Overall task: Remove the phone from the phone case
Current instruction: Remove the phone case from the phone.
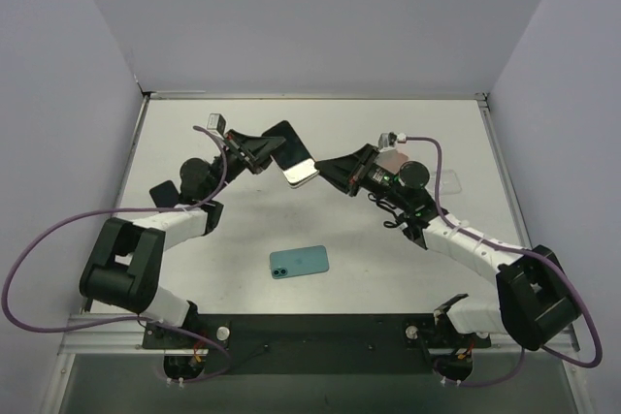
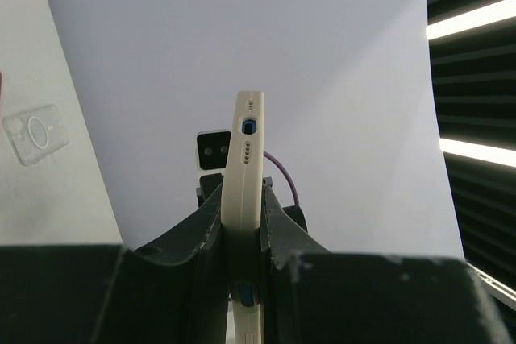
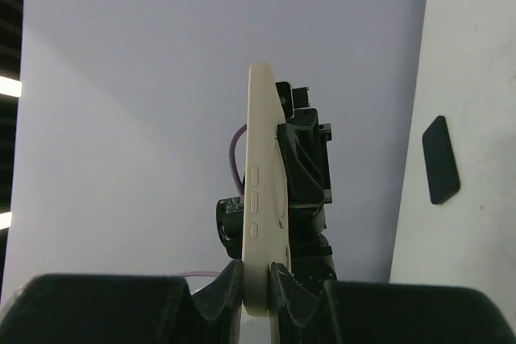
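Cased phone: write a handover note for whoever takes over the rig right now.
Left gripper: shut on the cased phone.
Right gripper: shut on its other end.
The cased phone hangs in the air between the arms. Blue shows through the cream case's port cutouts, so the phone seems to be inside.
A blue phone lies flat on the table.
Done: lifted, gripped by both.
Left: separate the phone from the case.

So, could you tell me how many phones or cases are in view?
5: a cream-cased phone held in both arms' fingers, a teal phone mid-table, a black slab at left, a clear case at right, a pinkish-red case or phone partly behind the right arm. The arms may hide more.
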Tool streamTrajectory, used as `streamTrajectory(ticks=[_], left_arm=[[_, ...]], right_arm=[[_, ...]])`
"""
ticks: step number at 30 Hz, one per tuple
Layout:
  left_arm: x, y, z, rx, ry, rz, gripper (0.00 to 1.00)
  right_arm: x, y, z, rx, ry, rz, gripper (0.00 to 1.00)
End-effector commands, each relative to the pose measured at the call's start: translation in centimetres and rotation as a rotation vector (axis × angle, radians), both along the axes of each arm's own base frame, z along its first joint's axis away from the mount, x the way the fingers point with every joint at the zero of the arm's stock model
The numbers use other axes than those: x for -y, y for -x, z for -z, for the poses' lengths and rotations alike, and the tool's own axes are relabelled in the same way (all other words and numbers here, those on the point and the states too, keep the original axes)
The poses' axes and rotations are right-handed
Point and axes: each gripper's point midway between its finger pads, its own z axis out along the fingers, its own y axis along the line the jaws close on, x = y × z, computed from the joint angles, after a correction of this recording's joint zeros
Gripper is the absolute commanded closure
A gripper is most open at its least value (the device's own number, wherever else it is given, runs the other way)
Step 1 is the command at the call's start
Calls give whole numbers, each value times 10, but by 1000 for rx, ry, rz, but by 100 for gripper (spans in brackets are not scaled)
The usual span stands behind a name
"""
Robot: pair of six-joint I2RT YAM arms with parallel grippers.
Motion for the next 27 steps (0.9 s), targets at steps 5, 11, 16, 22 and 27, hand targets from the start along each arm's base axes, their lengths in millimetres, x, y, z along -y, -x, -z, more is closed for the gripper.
streamTrajectory(ticks=[5, 11, 16, 22, 27], left_arm=[[-6, 23, -83, 246, 29, -66, 100], [-5, 25, -84, 238, 36, -54, 100], [-6, 27, -83, 231, 54, -48, 100], [-8, 30, -83, 237, 53, -50, 100], [-8, 36, -88, 253, 80, -29, 100]], right_arm=[[-16, 24, -57, 158, -69, -77, 90], [-14, 29, -56, 200, 44, -53, 79], [-14, 30, -53, 199, 52, -50, 75], [-7, 27, -51, 167, -15, -21, 100], [6, 23, -72, 197, -193, 7, 100]])
